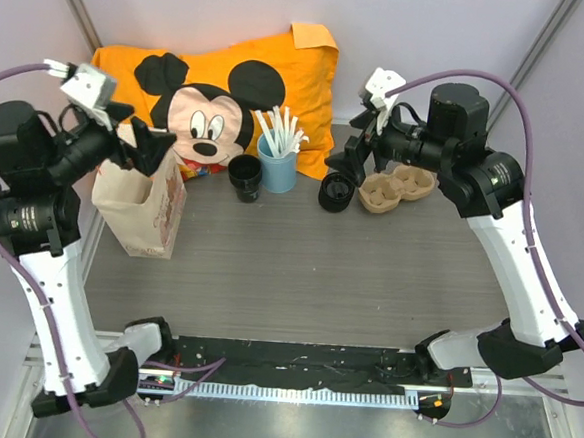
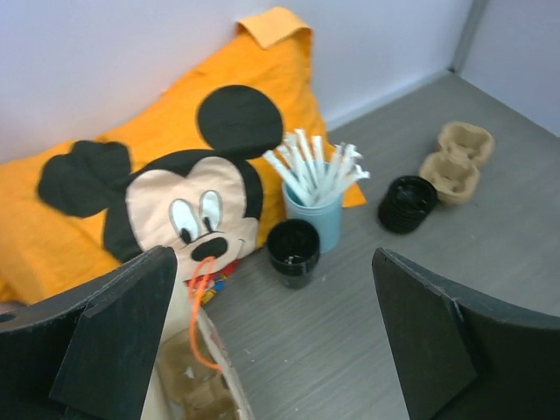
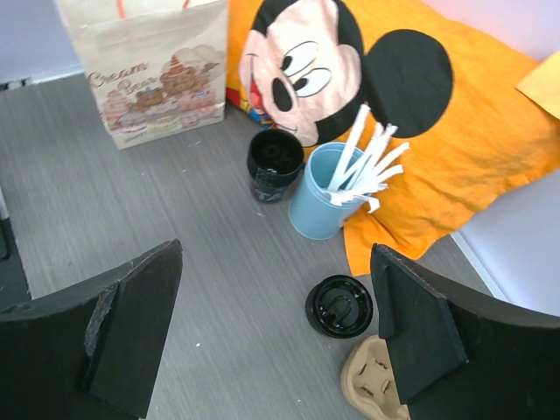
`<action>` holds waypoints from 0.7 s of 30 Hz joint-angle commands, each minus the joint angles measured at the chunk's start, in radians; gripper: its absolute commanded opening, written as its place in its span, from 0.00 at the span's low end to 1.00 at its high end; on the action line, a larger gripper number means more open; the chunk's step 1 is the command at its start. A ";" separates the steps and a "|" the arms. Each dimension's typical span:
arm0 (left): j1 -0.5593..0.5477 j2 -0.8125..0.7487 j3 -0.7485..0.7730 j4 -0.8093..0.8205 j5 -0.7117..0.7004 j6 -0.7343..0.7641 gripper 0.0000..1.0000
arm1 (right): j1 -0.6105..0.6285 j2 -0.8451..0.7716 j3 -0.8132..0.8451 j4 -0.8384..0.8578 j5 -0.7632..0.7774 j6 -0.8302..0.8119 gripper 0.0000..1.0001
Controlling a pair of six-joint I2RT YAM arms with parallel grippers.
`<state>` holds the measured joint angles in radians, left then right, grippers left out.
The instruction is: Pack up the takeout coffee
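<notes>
Our right tool [image 3: 273, 337], jaws apart and empty, hangs above the black lids [image 3: 339, 306], which lie on the surface just right of the blue cup [image 3: 320, 203]. We should centre over the lids, descend, and squeeze the top one gently. Well left of the blue cup, our left tool [image 2: 271, 337] gapes empty too. We count one open black coffee cup [image 3: 275, 164], one stack of black lids, one blue cup, one carrier [image 3: 363, 387] and one paper bag [image 3: 157, 70].

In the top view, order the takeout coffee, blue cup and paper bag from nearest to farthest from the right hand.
1. blue cup, at centre back.
2. takeout coffee, just left of the blue cup.
3. paper bag, far left.
</notes>
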<state>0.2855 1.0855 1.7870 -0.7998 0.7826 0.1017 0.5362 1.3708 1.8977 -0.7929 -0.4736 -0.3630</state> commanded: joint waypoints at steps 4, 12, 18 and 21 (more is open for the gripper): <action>-0.416 0.077 0.020 -0.154 -0.252 0.174 1.00 | -0.088 0.037 -0.003 0.107 0.016 0.093 0.92; -0.687 0.217 -0.069 -0.121 -0.542 0.242 1.00 | -0.199 0.051 -0.097 0.161 0.018 0.125 0.92; -0.697 0.301 -0.182 -0.009 -0.585 0.257 1.00 | -0.246 0.056 -0.187 0.196 0.049 0.128 0.91; -0.698 0.330 -0.215 0.045 -0.585 0.262 1.00 | -0.254 0.070 -0.247 0.228 0.081 0.130 0.91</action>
<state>-0.4103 1.4052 1.5955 -0.8776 0.2371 0.3386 0.2913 1.4292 1.7088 -0.6464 -0.4377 -0.2512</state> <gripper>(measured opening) 0.996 0.912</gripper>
